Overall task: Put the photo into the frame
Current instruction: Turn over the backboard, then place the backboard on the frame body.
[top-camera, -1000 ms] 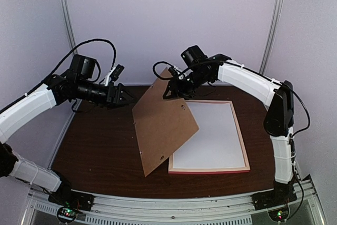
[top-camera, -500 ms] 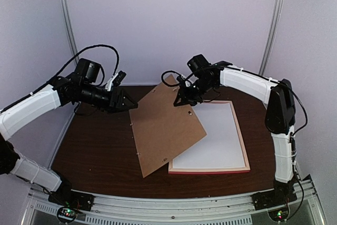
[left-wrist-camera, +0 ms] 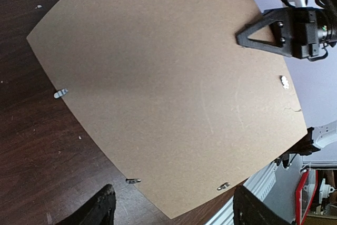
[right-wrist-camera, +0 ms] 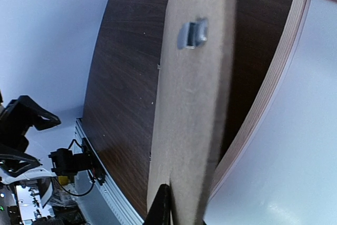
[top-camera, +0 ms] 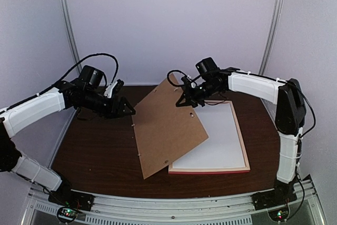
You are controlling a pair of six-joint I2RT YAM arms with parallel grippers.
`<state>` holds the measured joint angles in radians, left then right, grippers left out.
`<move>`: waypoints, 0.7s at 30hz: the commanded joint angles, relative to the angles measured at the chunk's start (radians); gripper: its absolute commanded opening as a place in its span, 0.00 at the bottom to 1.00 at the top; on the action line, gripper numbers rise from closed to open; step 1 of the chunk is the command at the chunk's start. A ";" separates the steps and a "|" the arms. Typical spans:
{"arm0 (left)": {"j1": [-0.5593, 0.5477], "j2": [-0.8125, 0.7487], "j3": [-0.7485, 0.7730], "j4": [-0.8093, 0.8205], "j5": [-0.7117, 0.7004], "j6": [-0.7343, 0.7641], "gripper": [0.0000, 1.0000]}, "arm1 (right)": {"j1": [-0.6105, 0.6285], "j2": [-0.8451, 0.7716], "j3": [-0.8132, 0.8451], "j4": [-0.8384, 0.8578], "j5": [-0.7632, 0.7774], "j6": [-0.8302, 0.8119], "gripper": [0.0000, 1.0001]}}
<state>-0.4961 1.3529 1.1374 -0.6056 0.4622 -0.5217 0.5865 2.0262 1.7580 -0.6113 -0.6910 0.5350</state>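
Brown hardboard backing board (top-camera: pixel 166 130), tilted, is pinched at its top edge by your right end effector (top-camera: pixel 184 101); your left end effector (top-camera: pixel 125 110) stands wide open just beside it.

Soft, even light comes from overhead, so the walls (top-camera: pixel 174 19) look flat and faintly lilac. The brown board (top-camera: pixel 167 130) throws only a faint, fuzzy shadow onto the white sheet (top-camera: pixel 216 130) in the frame (top-camera: pixel 209 171), and the dark table (top-camera: pixel 95 146) looks dull. Through my left wrist the board's straight edges bow outward and a dim band crosses its face. Through my right wrist the board sits so close that it and its metal clip (right-wrist-camera: pixel 194 33) blur.
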 commanded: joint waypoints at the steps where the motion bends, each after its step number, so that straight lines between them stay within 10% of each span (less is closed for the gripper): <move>1: 0.027 0.009 -0.032 0.043 -0.024 -0.012 0.77 | -0.021 -0.075 -0.067 0.098 -0.014 0.011 0.03; 21: 0.048 0.053 -0.072 0.125 0.011 -0.085 0.78 | -0.129 -0.341 -0.315 0.307 -0.119 0.188 0.00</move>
<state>-0.4549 1.3857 1.0779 -0.5446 0.4541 -0.5728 0.4965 1.7897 1.4715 -0.4232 -0.7574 0.6880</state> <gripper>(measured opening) 0.776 0.022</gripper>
